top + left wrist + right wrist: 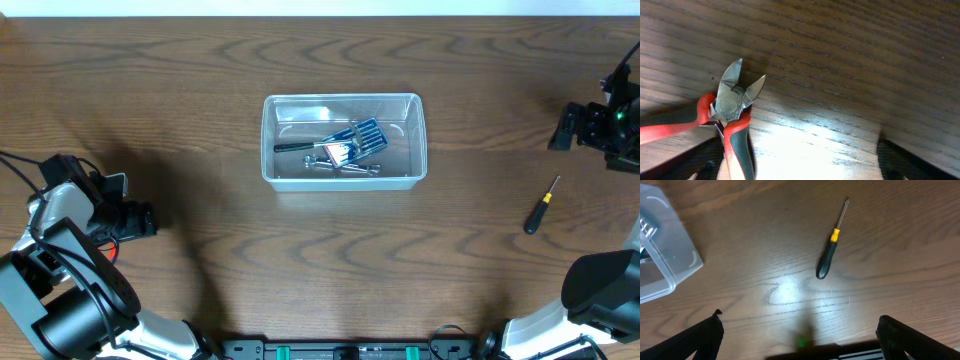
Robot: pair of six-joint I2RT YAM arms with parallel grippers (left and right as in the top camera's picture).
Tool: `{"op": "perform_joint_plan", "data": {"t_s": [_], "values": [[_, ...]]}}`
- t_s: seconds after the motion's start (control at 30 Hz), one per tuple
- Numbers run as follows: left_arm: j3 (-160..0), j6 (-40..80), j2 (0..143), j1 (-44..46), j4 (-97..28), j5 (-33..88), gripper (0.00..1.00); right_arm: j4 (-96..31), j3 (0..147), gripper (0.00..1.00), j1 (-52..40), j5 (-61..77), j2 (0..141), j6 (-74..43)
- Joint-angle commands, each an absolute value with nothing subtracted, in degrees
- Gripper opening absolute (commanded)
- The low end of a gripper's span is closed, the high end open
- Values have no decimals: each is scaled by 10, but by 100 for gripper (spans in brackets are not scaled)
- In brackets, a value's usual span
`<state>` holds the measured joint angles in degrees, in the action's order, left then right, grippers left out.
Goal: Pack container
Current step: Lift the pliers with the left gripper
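A dark, wood-grained bench (330,270) is seen, lit with glare beneath each wrist. At 8 o'clock the left claw (143,218) is spread open, with red-handled cutters (732,107) laid on the wood by it. At 4 o'clock a black-and-yellow screwdriver (541,206) is laid flat, and the right claw (800,316) is held open near it. Just past centre toward 12, the clear container (345,183) is set, with tools (345,148) lying inside.
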<state>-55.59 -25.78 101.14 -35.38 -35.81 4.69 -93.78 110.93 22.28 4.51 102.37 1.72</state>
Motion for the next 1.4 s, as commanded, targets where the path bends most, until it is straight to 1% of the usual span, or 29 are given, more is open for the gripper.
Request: {"op": "perform_joint_plan", "data": {"t_s": [0.0, 0.03, 0.1, 0.23, 0.3, 0.37, 0.53, 0.63, 0.73, 0.83, 0.93, 0.97, 1.03, 1.13, 1.2, 1.27, 1.3, 1.37], "values": [[-553, -268, 1034, -357, -357, 47, 85, -941, 1109, 99, 217, 49, 1023, 7], [-553, -268, 1034, -357, -357, 47, 81, -943, 1109, 99, 217, 49, 1023, 7], [-553, -268, 1034, -357, -357, 47, 78, -946, 1109, 99, 217, 49, 1023, 7], [-553, -268, 1034, -357, -356, 47, 76, -953, 1109, 99, 217, 49, 1023, 7], [-553, -268, 1034, -357, -354, 47, 71, -956, 1109, 99, 217, 49, 1023, 7], [-553, -268, 1034, -357, -354, 47, 63, -959, 1109, 99, 217, 49, 1023, 7], [-553, -267, 1034, -357, -342, 47, 57, -963, 1109, 99, 217, 49, 1023, 7], [-553, -267, 1034, -357, -338, 47, 48, -967, 1109, 99, 217, 49, 1023, 7], [-553, -267, 1034, -357, -333, 47, 43, -970, 1109, 99, 217, 49, 1023, 7], [-553, -265, 1034, -357, -326, 48, 41, -972, 1109, 99, 217, 49, 1023, 7], [-553, -263, 1034, -357, -321, 48, 33, -973, 1109, 99, 217, 49, 1023, 7], [-553, -263, 1034, -357, -320, 48, 32, -973, 1109, 99, 217, 49, 1023, 7], [-553, -263, 1034, -357, -318, 48, 27, -973, 1109, 99, 217, 49, 1023, 7], [-553, -263, 1034, -357, -317, 48, 25, -973, 1109, 99, 217, 49, 1023, 7], [-553, -263, 1034, -357, -317, 48, 19, -973, 1109, 99, 217, 49, 1023, 7], [-553, -257, 1034, -357, -316, 48, 19, -973, 1109, 99, 217, 49, 1023, 7], [-553, -256, 1034, -357, -314, 48, 15, -973, 1109, 99, 217, 49, 1023, 7], [-553, -254, 1034, -357, -314, 48, 13, -973, 1109, 99, 217, 49, 1023, 7]]}}
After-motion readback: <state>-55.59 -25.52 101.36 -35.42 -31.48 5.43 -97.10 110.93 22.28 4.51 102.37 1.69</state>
